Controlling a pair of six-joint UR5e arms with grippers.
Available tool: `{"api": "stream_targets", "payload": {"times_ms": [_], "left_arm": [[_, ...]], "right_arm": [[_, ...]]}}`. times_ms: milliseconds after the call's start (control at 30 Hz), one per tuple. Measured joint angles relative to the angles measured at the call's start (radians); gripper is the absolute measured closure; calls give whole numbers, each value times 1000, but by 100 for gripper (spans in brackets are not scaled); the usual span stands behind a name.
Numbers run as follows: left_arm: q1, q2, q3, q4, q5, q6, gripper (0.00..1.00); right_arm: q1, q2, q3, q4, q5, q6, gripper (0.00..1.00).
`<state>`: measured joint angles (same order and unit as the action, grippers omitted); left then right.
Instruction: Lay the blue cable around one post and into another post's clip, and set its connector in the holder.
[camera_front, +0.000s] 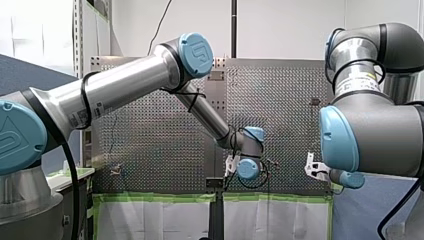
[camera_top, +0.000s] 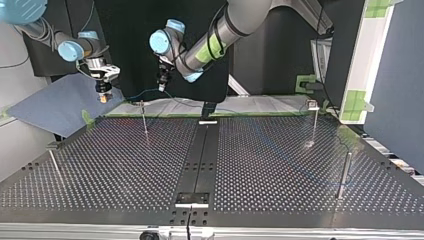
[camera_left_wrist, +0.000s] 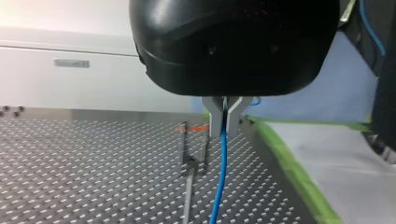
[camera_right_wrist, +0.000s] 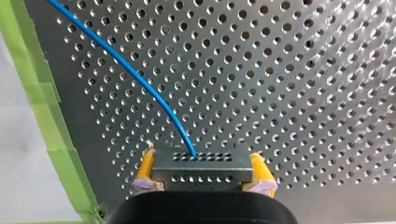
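In the right wrist view my right gripper (camera_right_wrist: 203, 161) is shut, its yellow pads clamping the grey connector block (camera_right_wrist: 201, 172). The blue cable (camera_right_wrist: 121, 63) leaves the block and runs over the perforated table. In the left wrist view my left gripper (camera_left_wrist: 224, 122) has its metal fingers shut on the blue cable (camera_left_wrist: 219, 186), which hangs down from them beside a thin post with a clip (camera_left_wrist: 190, 161). In the top view my right gripper (camera_top: 103, 95) hovers over the far left corner and my left gripper (camera_top: 161, 85) is just to its right, above a clip post (camera_top: 144, 117).
More posts stand at the top view's right (camera_top: 314, 122), near right (camera_top: 344, 175) and near left (camera_top: 55, 165). A black strip (camera_top: 200, 160) runs down the table's middle, with small fixtures at its far end (camera_top: 208, 114) and near end (camera_top: 192, 198). Green tape (camera_right_wrist: 42, 93) edges the table.
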<state>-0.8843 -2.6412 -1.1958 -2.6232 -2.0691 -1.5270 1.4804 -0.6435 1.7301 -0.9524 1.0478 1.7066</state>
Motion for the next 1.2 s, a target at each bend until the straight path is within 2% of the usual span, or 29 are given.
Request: {"api": "stream_targets", "payload": {"times_ms": [133,367,467,633,733,1000,1200], "left_arm": [[5,9,2,0,-4,-3,96],[1,11,2,0,-5,-10,96],[1,11,2,0,-5,-11,96],[-2,11,2,-4,-5,-10,96],[-4,11,2,-6,-6,-9,96],[-3,11,1,-9,3,-10,96],[22,9,2,-9,50,-23,96]], "right_arm": [[-9,-23,15,0,-23,-3,100],[-24,-64,39,-4,-33,1,100],[-32,-88,53,-15,-34,13,100],[-48,-112,80,-54,-31,53,100],[-56,-118,90,-68,-27,67,100],[-60,-122,94,-75,-33,74,100],[-56,-124,90,-84,-71,75,100]]}}
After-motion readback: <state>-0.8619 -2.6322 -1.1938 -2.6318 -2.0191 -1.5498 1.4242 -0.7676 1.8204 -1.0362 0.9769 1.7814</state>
